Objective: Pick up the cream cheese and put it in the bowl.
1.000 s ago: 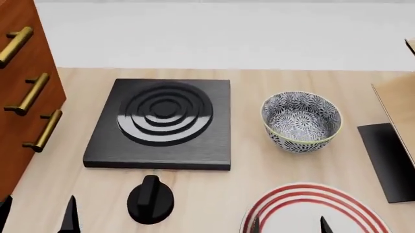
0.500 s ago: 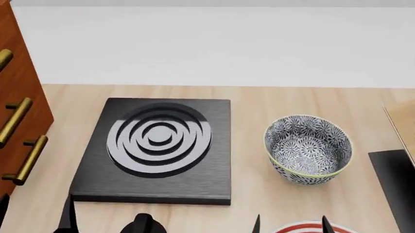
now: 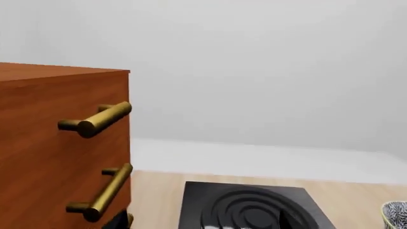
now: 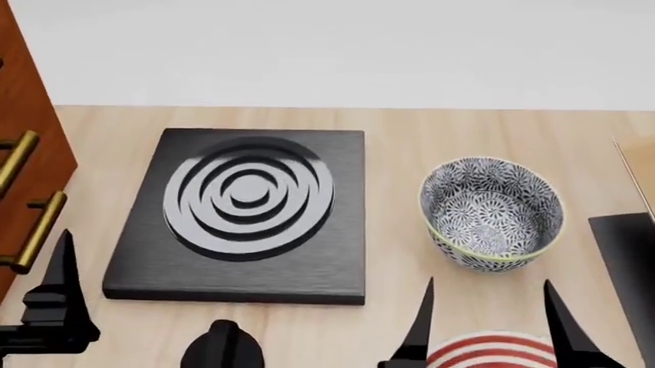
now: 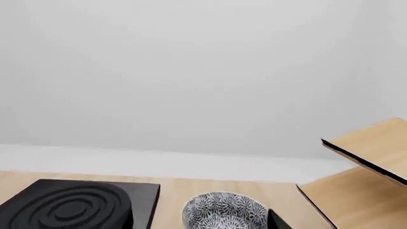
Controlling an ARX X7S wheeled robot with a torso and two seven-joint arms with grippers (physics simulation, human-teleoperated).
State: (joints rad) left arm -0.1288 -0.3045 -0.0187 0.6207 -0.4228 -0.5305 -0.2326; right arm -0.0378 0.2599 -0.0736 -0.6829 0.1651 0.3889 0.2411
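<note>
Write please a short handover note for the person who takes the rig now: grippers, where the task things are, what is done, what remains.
Right gripper: open, empty, low in the head view, near the bowl.
Left gripper: both fingertips show in its wrist view; open.
Bowl is empty, upright on the wooden counter, right of the black burner plate.
Cream cheese: in no view.
Done: nothing.
Left: find the cream cheese, grasp it, place it in the bowl.

The head camera looks steeply down on the wooden counter (image 4: 409,126). Both wrist cameras sit low, facing level toward the white wall (image 5: 190,71). All 3 views share the black burner plate (image 4: 245,207) and patterned bowl (image 4: 493,215).
</note>
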